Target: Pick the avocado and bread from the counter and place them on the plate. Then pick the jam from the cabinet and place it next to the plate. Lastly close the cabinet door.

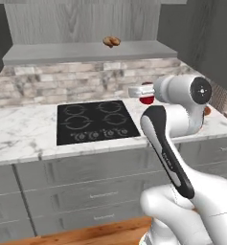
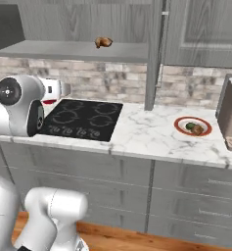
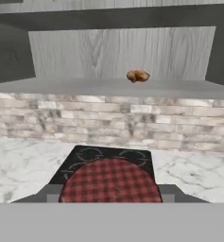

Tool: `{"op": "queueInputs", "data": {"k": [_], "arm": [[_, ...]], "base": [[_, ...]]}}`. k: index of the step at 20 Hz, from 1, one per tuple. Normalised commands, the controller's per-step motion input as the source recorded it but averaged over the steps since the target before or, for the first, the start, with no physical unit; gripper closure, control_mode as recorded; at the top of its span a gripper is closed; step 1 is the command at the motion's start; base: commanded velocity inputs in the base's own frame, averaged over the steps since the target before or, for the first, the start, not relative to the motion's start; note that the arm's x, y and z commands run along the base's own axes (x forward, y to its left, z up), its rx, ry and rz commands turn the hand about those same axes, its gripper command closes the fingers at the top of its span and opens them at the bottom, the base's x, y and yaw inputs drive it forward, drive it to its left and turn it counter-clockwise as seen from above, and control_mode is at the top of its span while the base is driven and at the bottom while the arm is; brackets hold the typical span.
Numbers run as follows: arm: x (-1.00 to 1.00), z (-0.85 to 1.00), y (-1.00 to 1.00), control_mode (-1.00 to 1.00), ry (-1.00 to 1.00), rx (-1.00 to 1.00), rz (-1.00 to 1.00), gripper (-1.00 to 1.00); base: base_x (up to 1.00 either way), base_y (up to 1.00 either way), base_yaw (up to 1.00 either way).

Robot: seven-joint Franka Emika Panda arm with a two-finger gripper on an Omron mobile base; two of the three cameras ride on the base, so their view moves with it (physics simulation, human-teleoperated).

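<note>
The gripper (image 3: 109,201) is holding the jam (image 3: 110,182), its jaws pinching the jar from both sides; the red checked lid is sitting right between them in the hand view, and from the left base view the red jar (image 1: 146,99) is showing just past the white wrist. The jaws are hanging above the counter (image 2: 142,135), over the black cooktop (image 3: 85,160) that is lying just beyond them. Up ahead of the jaws, the open cabinet (image 3: 118,54) is showing its grey shelf, with a golden-brown pastry (image 3: 137,76) resting on it. Well off to the jaws' side, the plate (image 2: 193,126) is lying on the counter, carrying the avocado (image 2: 190,126) and the bread (image 2: 198,130) close together. The cabinet door (image 2: 155,54) is standing open, edge-on.
</note>
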Motion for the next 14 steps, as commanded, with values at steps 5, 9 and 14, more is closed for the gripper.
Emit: {"op": "queueInputs", "data": {"k": [5,9,14], "arm": [[0.0,0.0,0.0,1.0,0.0,0.0,0.0,1.0],[0.0,0.0,0.0,1.0,0.0,0.0,0.0,1.0],[0.0,0.0,0.0,1.0,0.0,0.0,0.0,1.0]], "base": [[-0.98,-0.28,-0.08],[-0.75,-0.61,-0.14],[-0.67,-0.68,-0.15]]}}
